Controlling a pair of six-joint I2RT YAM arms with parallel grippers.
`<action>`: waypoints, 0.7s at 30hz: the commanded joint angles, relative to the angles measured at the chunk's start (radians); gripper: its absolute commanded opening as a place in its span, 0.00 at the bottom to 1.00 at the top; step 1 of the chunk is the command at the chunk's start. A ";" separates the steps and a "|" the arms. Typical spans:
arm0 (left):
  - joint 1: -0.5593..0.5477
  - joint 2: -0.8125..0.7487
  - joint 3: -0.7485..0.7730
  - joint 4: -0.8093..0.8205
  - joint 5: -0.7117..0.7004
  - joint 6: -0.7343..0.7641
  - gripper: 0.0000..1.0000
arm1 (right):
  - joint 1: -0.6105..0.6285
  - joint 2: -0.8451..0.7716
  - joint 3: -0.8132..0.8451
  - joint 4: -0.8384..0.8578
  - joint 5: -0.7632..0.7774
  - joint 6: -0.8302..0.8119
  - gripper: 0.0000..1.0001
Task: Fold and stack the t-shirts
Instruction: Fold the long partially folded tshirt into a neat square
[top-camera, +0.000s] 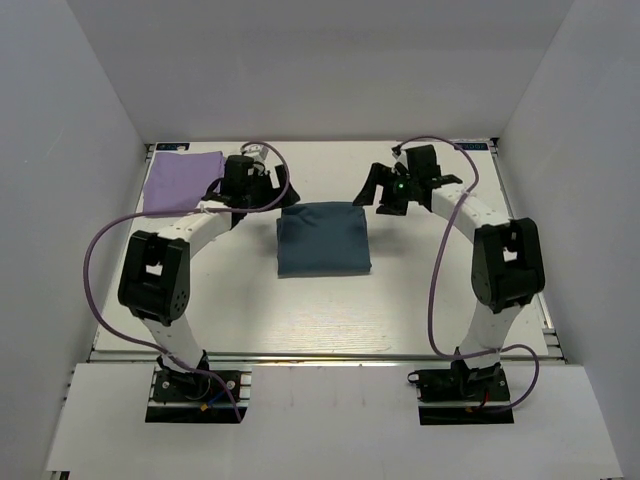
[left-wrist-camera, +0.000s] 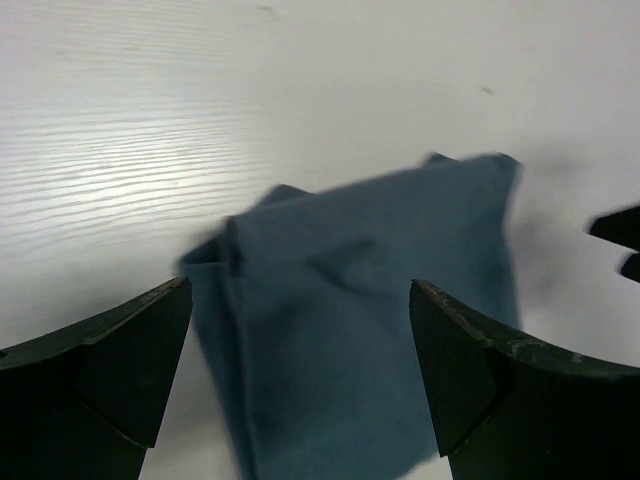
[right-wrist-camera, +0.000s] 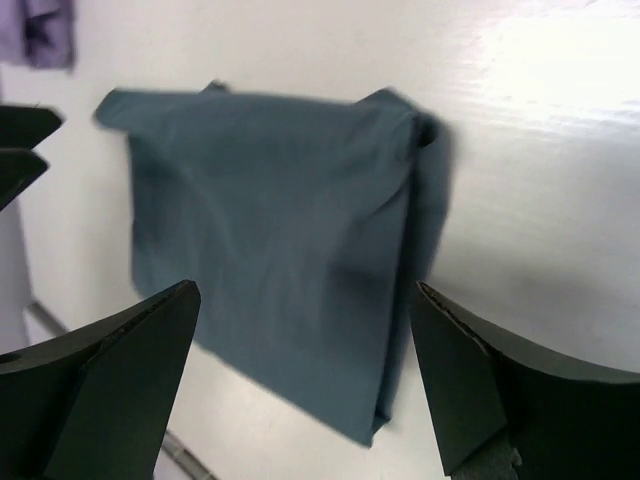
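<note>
A slate-blue t-shirt (top-camera: 323, 238) lies folded into a rough square at the table's middle; it also fills the left wrist view (left-wrist-camera: 360, 320) and the right wrist view (right-wrist-camera: 270, 240). A lavender t-shirt (top-camera: 178, 182) lies folded at the far left, and its corner shows in the right wrist view (right-wrist-camera: 45, 30). My left gripper (top-camera: 272, 188) hovers open just above the blue shirt's far left corner, holding nothing (left-wrist-camera: 300, 375). At the far right corner my right gripper (top-camera: 385, 190) is likewise open and free of cloth (right-wrist-camera: 305, 380).
White walls close in the table (top-camera: 300, 320) on the left, back and right. Purple cables (top-camera: 100, 250) loop beside each arm. The left arm's elbow (top-camera: 155, 275) and the right arm's elbow (top-camera: 508, 262) stand over the table's sides.
</note>
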 joint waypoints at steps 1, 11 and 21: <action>-0.028 -0.078 -0.039 0.150 0.283 0.039 1.00 | 0.012 -0.090 -0.066 0.188 -0.121 0.021 0.90; -0.019 0.138 0.069 0.154 0.436 0.048 1.00 | 0.025 0.041 -0.008 0.299 -0.254 0.087 0.90; 0.009 0.350 0.185 0.108 0.371 0.048 1.00 | 0.015 0.313 0.124 0.316 -0.173 0.127 0.90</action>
